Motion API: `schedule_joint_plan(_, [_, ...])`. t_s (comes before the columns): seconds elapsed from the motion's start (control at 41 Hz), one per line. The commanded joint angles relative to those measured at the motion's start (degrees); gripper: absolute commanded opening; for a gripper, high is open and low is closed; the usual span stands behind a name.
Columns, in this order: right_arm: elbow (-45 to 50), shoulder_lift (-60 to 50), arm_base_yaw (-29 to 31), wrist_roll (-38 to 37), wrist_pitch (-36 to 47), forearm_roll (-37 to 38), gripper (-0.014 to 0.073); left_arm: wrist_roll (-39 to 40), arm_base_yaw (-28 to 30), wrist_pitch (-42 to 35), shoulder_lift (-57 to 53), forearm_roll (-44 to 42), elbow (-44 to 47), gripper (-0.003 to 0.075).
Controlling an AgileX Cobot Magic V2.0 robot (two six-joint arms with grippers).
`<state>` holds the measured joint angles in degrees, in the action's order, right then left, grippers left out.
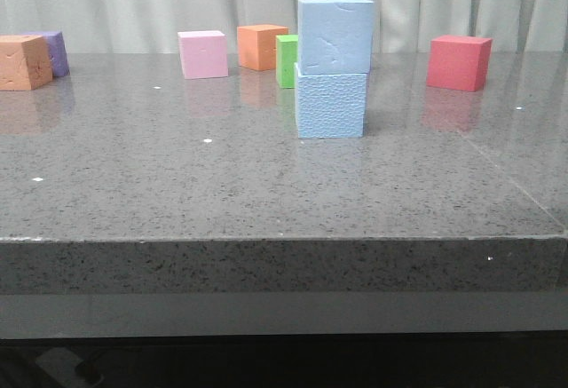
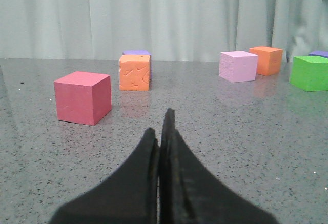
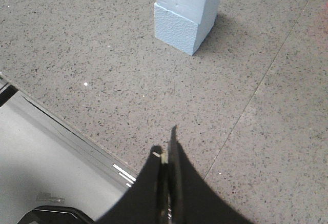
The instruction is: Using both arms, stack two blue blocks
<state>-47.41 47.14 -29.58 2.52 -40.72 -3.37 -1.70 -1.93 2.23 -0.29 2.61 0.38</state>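
A: What does the front view give us?

B: The two blue blocks stacked near the middle of the grey speckled table (image 1: pixel 133 193). The lower blue block (image 1: pixel 330 102) has a pebbled face; the upper blue block (image 1: pixel 335 35) sits on it, shifted slightly right, its face smoother with faint creases. Behind them, with a clear gap, is a green cube (image 1: pixel 286 60). Further back stand a pink cube (image 1: pixel 202 54) and an orange cube (image 1: pixel 261 46); at the far left, a second orange cube (image 1: pixel 24 62) with a purple cube (image 1: pixel 55 51) behind it; at the right, a red cube (image 1: pixel 459 62). No arm shows here.

A: And the left wrist view?

B: The left gripper (image 2: pixel 163 131), its dark curved fingers pressed together with nothing between them, above bare table. It shows another red cube (image 2: pixel 83 97), near it, which the front view lacks. The stack is out of sight.

A: The right wrist view?

B: The right gripper (image 3: pixel 166 147), likewise closed on nothing, near the table's front edge, well apart from the stack, seen from above, the upper one cut off by the frame.
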Motion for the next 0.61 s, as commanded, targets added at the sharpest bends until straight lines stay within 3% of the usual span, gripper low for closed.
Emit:
schedule_joint_plan(0.0, [-1.4,-0.3,0.3,0.6,3.5,-0.2,-0.0067,0.1,0.0,-4.7,-1.0,0.3,0.1,-0.002])
schedule_joint_plan(0.439, [-0.7,-1.1,0.1,0.6,4.0,-0.5,-0.0067,0.1,0.0,-4.7,-1.0,0.3,0.1,-0.002])
schedule_joint_plan(0.585, [1.7,-5.1,4.0,0.6,4.4,-0.4,-0.0067,0.1,0.0,-4.7,-1.0,0.3,0.1,-0.002])
